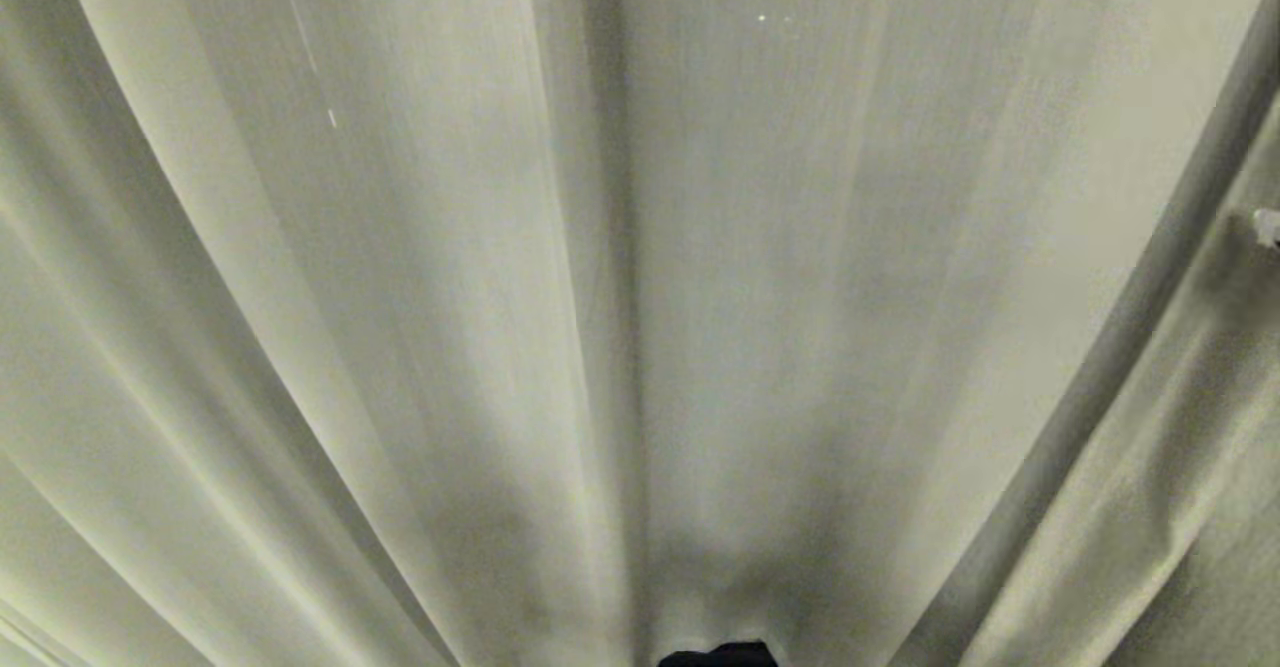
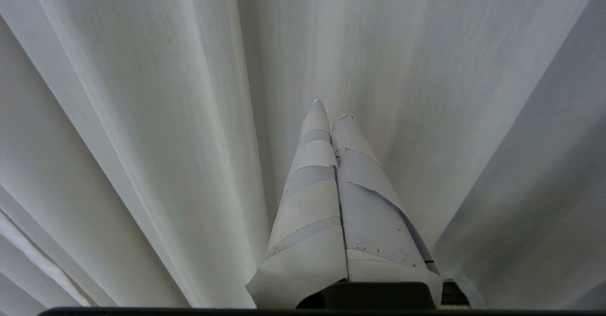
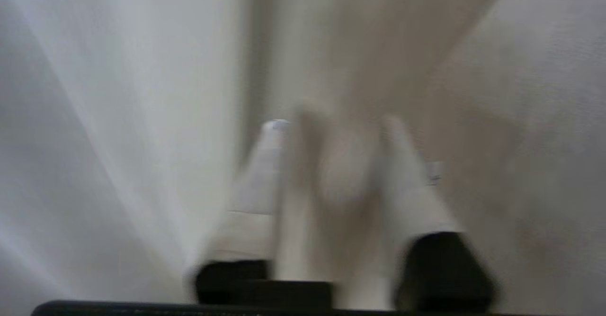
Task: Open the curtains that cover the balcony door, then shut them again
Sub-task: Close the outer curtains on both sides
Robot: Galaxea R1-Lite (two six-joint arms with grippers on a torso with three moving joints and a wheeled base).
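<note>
Pleated curtains (image 1: 400,297) fill every view. Left gripper (image 2: 331,110) jaws closed, empty. Right gripper (image 3: 331,126) jaws parted, blurred, facing fabric.

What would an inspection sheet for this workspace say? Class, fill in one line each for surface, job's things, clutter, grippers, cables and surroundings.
Surface: nothing seen.
Job's things: curtains fill every view, hanging in long pleats; door hidden.
Clutter: nothing seen.
Grippers: left gripper shut, empty, pointing at the fabric; right gripper blurred, fingers apart with fabric between them.
Cables: nothing seen.
Surroundings: small pale object at the head view's right edge, too little showing to identify.
</note>
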